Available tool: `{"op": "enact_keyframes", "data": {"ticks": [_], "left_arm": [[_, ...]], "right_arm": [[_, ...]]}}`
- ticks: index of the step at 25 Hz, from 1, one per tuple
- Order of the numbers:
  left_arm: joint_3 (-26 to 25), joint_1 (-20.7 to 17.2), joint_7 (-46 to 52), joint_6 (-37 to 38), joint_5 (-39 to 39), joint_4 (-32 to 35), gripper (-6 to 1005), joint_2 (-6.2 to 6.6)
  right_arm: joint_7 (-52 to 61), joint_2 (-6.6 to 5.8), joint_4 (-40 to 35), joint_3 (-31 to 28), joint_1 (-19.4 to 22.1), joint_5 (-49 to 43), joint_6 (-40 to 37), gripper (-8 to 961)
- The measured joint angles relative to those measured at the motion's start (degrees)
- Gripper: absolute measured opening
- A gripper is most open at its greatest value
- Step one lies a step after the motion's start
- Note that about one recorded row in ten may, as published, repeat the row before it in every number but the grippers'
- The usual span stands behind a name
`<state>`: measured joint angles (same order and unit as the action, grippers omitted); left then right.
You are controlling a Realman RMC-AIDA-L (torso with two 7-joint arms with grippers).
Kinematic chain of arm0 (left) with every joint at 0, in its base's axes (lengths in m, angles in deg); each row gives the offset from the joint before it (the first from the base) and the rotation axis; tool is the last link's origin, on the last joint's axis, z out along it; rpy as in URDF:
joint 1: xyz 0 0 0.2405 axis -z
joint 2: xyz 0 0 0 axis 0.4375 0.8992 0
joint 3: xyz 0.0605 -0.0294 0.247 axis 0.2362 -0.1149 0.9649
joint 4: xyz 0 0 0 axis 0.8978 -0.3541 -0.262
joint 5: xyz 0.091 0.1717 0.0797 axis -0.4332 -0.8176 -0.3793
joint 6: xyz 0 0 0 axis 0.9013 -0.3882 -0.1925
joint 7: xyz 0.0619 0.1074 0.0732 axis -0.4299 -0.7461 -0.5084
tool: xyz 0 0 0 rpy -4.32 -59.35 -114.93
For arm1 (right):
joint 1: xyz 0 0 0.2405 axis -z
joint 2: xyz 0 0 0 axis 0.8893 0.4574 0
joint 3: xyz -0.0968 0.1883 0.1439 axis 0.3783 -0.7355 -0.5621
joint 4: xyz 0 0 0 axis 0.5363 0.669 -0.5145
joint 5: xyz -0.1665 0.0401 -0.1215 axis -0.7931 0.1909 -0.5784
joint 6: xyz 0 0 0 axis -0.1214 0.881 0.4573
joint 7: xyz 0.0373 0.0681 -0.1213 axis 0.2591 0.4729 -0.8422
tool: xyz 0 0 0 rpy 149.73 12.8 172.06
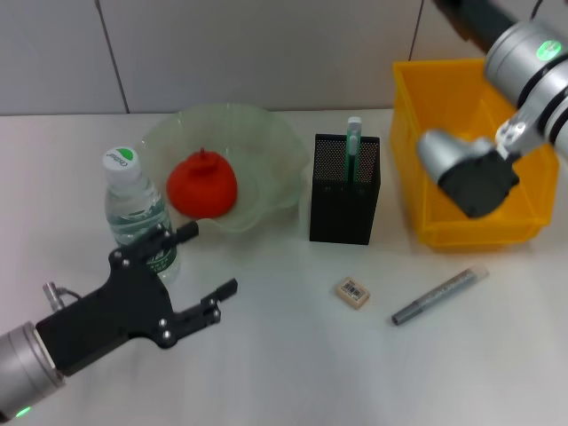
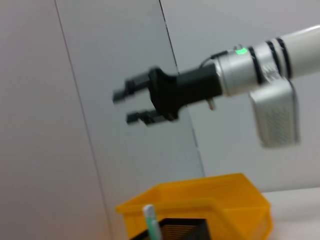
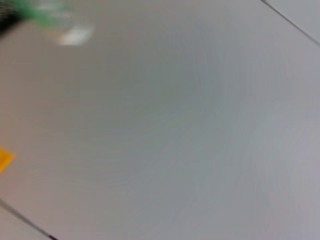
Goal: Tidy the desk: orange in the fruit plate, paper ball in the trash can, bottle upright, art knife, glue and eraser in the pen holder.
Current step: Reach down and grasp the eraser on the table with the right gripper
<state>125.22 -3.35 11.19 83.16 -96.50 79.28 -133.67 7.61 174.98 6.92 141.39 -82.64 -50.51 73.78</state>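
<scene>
Sitting in fruit plate [image 1: 266, 142]: orange [image 1: 202, 185]; pen holder [image 1: 344, 202]: glue [image 1: 353, 151].

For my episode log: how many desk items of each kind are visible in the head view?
Orange: 1
Fruit plate: 1
Bottle: 1
Pen holder: 1
Glue: 1
Eraser: 1
Art knife: 1
Yellow bin: 1
Total: 8
</scene>
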Motion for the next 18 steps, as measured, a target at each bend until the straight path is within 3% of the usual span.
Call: {"op": "enact_keyframes", "data": {"ticks": [6,8,9,10,15,18], "left_arm": [[2.65,-1.05,6.45,1.25,-0.13,1.11,799,0.29],[5.47,-2.55,13.02,1.4,-0.22,4.3,799,0.42],[5.47,-2.55,13.02,1.4,-0.22,4.3,799,0.42],[5.47,-2.55,13.02,1.4,-0.22,4.3,799,0.42],[8.0,-3.0,16.12,2.18,-0.32,5.64,799,0.32],[8.18,-2.19,18.9,3.17,-0.4,5.75,799,0.23]], "right_arm": [[30.98,-0.12,-1.57,-5.24,-1.27,0.05,-3.81,570],[40.45,-0.19,-1.55,-6.74,-1.52,0.05,-5.3,571],[49.67,-0.32,-1.81,-8.42,-1.73,0.06,-6.61,572],[49.67,-0.32,-1.81,-8.42,-1.73,0.06,-6.61,572],[78.21,-0.98,-3.48,-10.56,-1.62,0.05,-8.09,575],[92.26,-0.79,-5.77,-11.1,-0.67,0.05,-8.98,576]]}}
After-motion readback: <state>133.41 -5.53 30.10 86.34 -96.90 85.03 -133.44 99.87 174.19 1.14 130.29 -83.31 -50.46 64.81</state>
